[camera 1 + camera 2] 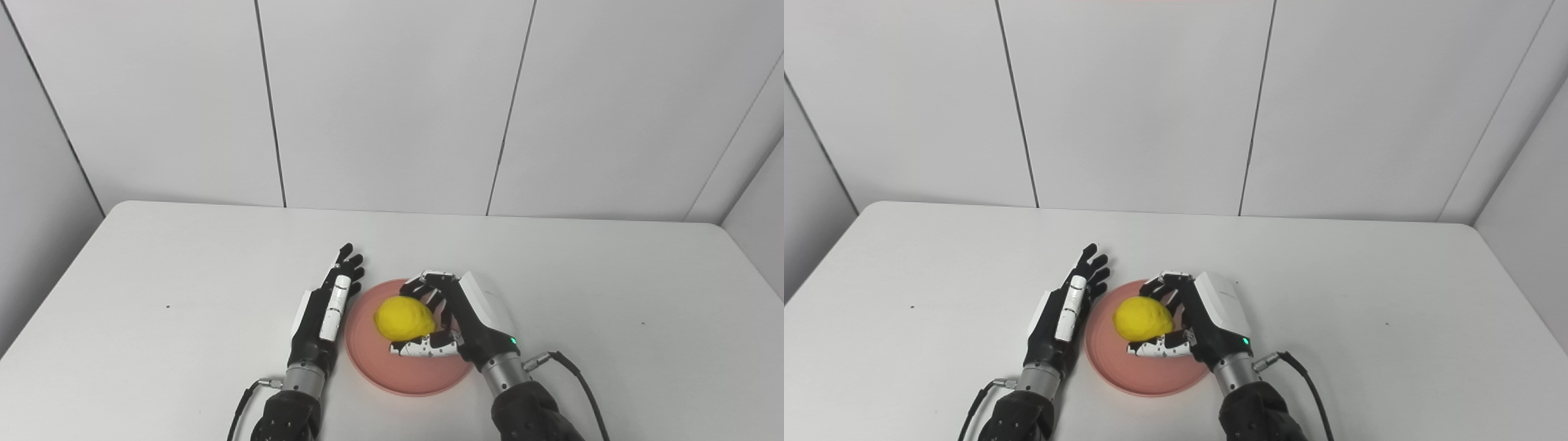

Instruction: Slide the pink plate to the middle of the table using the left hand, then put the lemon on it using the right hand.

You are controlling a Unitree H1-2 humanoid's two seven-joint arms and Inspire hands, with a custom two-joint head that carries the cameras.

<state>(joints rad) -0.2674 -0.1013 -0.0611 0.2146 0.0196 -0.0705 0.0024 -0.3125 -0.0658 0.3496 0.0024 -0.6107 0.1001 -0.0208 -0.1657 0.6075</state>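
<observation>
— Since the pink plate (411, 367) already sits near the middle of the table (184, 294), close to the front edge, would you call the first step done?

— I would. It lies between the two arms, roughly centred left to right, so the sliding part looks finished. The left hand (327, 309) rests just beside the plate's left rim with its fingers stretched out flat and slightly apart, holding nothing.

— And the lemon (405, 318)?

— It is over the plate, toward the far half of it. The right hand (456, 321) is curled around it from the right: fingers (429, 283) hook over the far side and the thumb (424, 349) lies along the near side. That reads as a grasp not yet let go.

— Is the lemon actually down on the plate?

— I cannot tell for certain. From both head views it looks very low, perhaps touching, but the contact point is hidden beneath the fruit itself.

— So what is left?

— By my judgement only the end of the second step: settle the lemon if it is not down, spread the fingers, and draw the right hand away without nudging it. A lemon can roll, so a gentle release matters.
</observation>
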